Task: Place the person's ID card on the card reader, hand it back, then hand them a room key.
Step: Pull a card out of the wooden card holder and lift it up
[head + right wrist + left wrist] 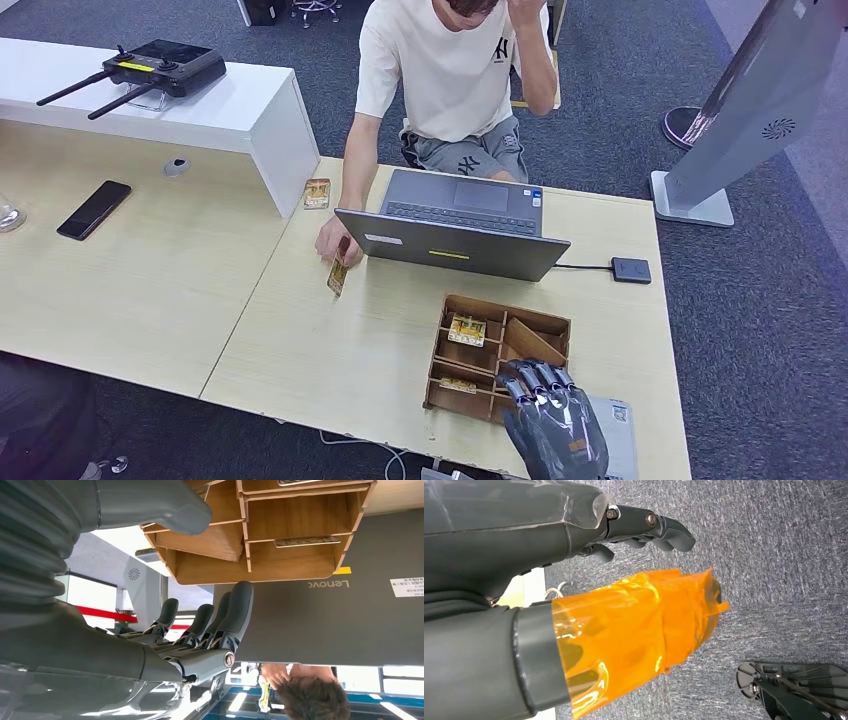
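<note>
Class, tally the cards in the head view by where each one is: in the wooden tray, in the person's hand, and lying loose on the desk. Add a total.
In the wooden tray: 2
In the person's hand: 1
Loose on the desk: 1
Total: 4

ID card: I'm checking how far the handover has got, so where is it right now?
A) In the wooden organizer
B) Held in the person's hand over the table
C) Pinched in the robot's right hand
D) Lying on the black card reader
B: the person's hand holds the ID card near the laptop, far from the right hand.
</note>
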